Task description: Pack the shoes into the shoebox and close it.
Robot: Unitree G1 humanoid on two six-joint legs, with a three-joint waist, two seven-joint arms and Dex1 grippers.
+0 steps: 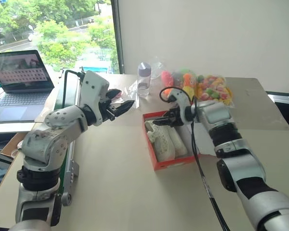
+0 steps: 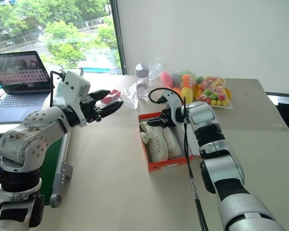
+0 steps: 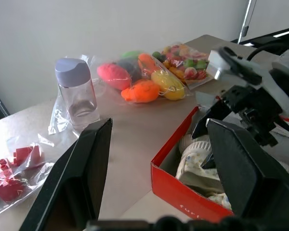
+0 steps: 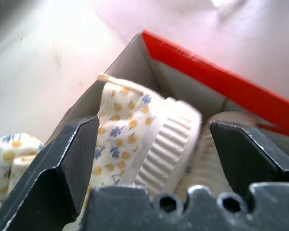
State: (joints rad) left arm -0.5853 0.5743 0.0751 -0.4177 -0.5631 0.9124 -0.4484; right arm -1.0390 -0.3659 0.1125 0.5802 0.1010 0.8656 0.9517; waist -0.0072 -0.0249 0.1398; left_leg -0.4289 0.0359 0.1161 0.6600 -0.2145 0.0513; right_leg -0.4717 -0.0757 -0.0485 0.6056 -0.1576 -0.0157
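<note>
We are seeing the shoes (image 1: pixel 164 138) lying side by side in the open shoebox (image 1: pixel 171 162), which is sitting on the table (image 1: pixel 115 178) near its middle. From the head views they are reading as plain cream — the right wrist view is showing a floral lining and a ribbed sole instead. The right gripper (image 1: pixel 163 121) is hovering over the box's far end, its fingers spread wide and holding nothing. The left gripper (image 1: pixel 121 108) is hanging in the air well left of the box, fingers parted and empty. Its wrist view is giving us the clear bottle (image 3: pixel 77 94) and the bagged toys (image 3: pixel 149 79) beyond — and red pieces in plastic (image 3: pixel 12 173).
</note>
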